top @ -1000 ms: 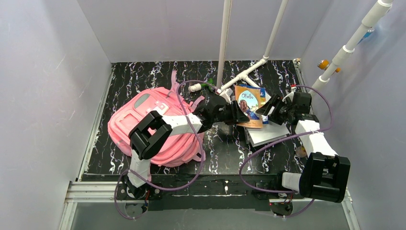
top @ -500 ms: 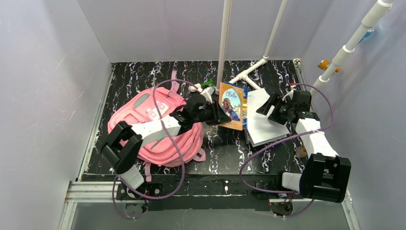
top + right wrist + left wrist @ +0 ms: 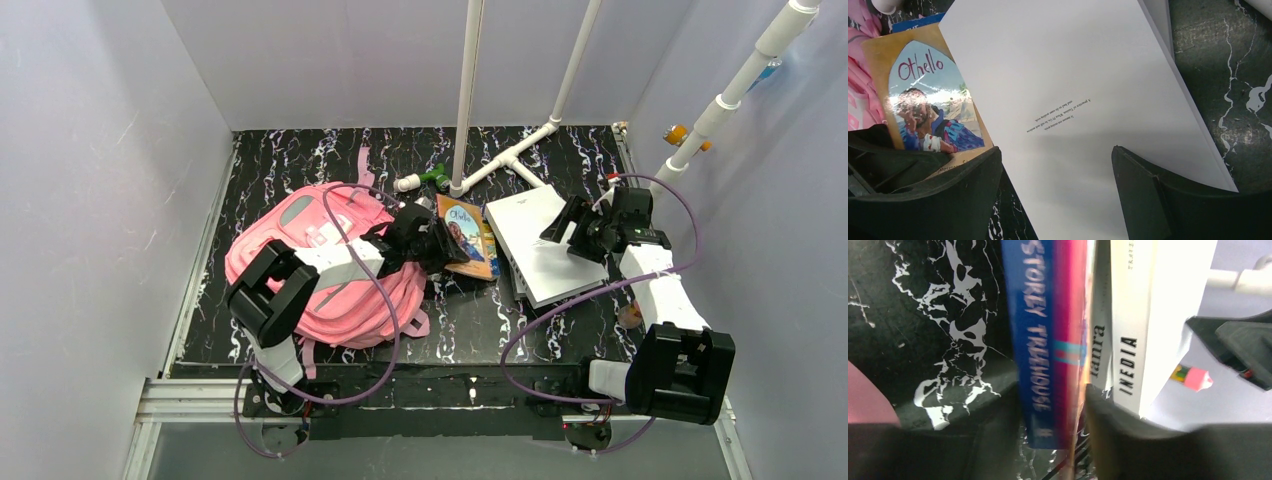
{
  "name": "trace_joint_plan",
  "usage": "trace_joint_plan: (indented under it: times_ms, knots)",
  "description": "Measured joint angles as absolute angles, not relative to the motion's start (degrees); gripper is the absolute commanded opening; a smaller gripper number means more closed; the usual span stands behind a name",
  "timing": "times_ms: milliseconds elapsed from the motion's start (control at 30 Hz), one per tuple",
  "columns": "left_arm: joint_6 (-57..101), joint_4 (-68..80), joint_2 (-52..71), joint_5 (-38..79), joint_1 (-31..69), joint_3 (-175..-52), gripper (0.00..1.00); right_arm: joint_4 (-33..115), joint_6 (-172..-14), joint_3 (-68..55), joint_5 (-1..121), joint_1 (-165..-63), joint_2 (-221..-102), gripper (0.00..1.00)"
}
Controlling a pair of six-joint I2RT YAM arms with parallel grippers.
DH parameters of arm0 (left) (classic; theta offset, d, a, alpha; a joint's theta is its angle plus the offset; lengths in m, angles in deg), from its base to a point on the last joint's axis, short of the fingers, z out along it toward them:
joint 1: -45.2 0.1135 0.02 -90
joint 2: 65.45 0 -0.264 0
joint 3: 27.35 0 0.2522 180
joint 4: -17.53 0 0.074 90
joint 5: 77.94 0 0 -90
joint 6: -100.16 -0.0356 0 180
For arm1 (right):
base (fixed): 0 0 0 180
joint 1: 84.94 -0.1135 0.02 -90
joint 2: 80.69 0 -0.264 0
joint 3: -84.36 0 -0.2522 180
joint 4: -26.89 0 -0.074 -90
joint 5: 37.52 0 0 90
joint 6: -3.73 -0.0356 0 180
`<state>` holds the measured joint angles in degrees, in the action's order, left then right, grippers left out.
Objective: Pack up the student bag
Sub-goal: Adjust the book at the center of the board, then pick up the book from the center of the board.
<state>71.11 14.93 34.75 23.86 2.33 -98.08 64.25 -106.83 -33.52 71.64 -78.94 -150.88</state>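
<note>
Currently the student bag, a large soft pink fabric backpack, lies flat on the left part of the black white-veined tabletop, with the left arm reaching across it. The left tool is opening at a thin paperback with an orange-framed cover reading "Othello", just right of the bag. In the left wrist view a blue-and-red book spine reading "Storey Treehouse" stands between the dark fingers; whether it or the paperback is still gripped I cannot tell. Just right of the paperback sits a plain white book on top of a small stack. The right tool hangs over that white cover, released, jaws spread wide and touching nothing.
</note>
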Motion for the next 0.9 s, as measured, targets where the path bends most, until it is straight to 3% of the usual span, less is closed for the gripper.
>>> trace_joint_plan:
  times_ms: [100,200,467,700,767,900]
  knots:
    - [71.7,14.6,34.3,22.5,2.3,-98.3,0.90,64.6,-106.5,-33.4,71.6,-78.9,-150.9,0.89]
    - [71.5,10.4,32.1,20.3,2.3,-98.1,0.98,64.7,-106.0,-33.3,71.6,-79.0,-150.9,0.89]
    - [70.1,-1.8,24.6,12.1,2.2,-99.9,0.94,64.7,-105.7,-33.3,71.7,-79.0,-150.9,0.89]
    - [71.6,8.9,33.6,18.9,0.3,-108.3,0.92,64.7,-105.7,-33.3,71.7,-79.0,-150.9,0.89]
    - [71.9,12.8,37.0,18.9,-1.6,-110.3,0.85,64.7,-105.8,-33.3,71.7,-79.0,-150.9,0.89]
    - [73.3,19.5,42.7,14.2,-6.1,-112.4,0.87,64.7,-105.8,-33.3,71.7,-79.0,-150.9,0.89]
